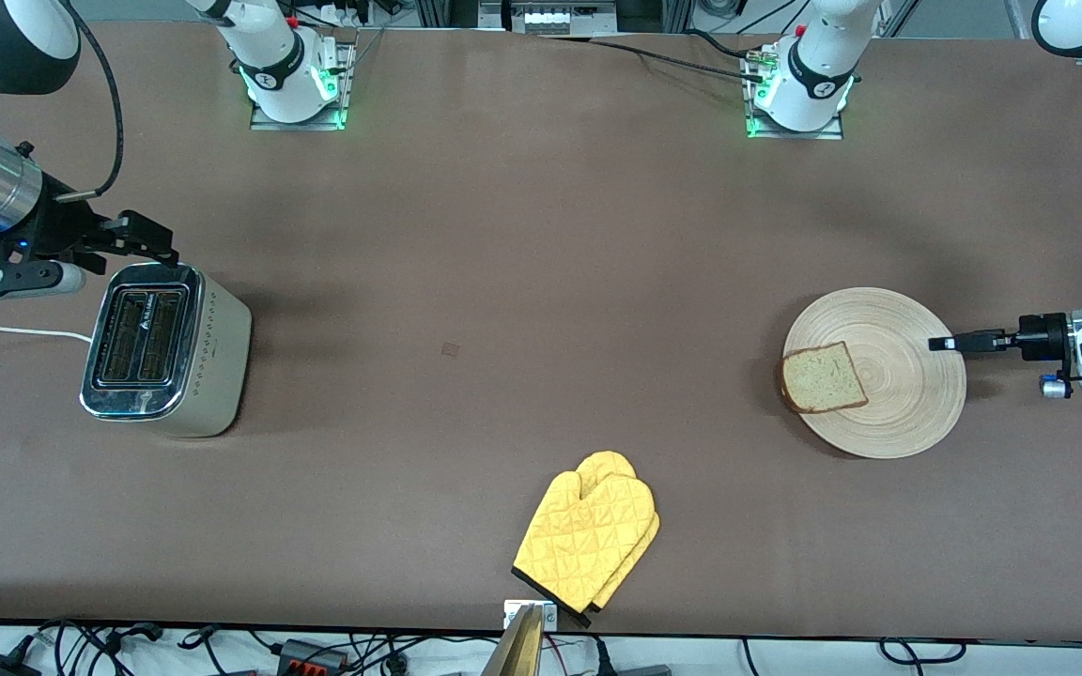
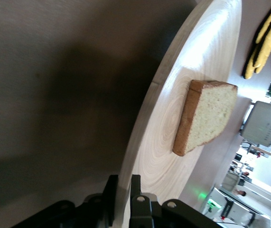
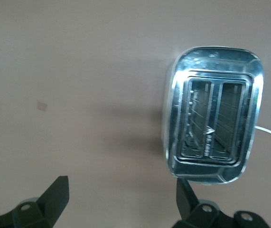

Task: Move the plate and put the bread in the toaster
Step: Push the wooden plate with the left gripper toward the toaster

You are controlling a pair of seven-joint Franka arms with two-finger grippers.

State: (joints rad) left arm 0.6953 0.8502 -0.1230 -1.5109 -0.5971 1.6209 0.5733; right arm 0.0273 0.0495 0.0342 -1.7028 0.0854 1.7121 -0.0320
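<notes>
The round light-wood plate (image 1: 912, 399) lies toward the left arm's end of the table. The bread (image 1: 823, 377) lies flat on it, near the rim that faces the right arm's end. My left gripper (image 1: 941, 344) is shut on the plate's rim at the edge toward the left arm's end. In the left wrist view the gripper (image 2: 123, 190) has one finger above and one below the plate (image 2: 173, 142), with the bread (image 2: 206, 116) farther along. The toaster (image 1: 165, 349) stands at the right arm's end, slots empty. My right gripper (image 1: 142, 237) is open and empty, just above the toaster's top edge; in the right wrist view it (image 3: 122, 194) hangs beside the toaster (image 3: 213, 123).
A yellow oven mitt (image 1: 588, 540) lies at the table's edge nearest the front camera, midway along. The toaster's white cord (image 1: 6, 330) runs off the right arm's end. A small square mark (image 1: 450, 350) is on the brown tabletop.
</notes>
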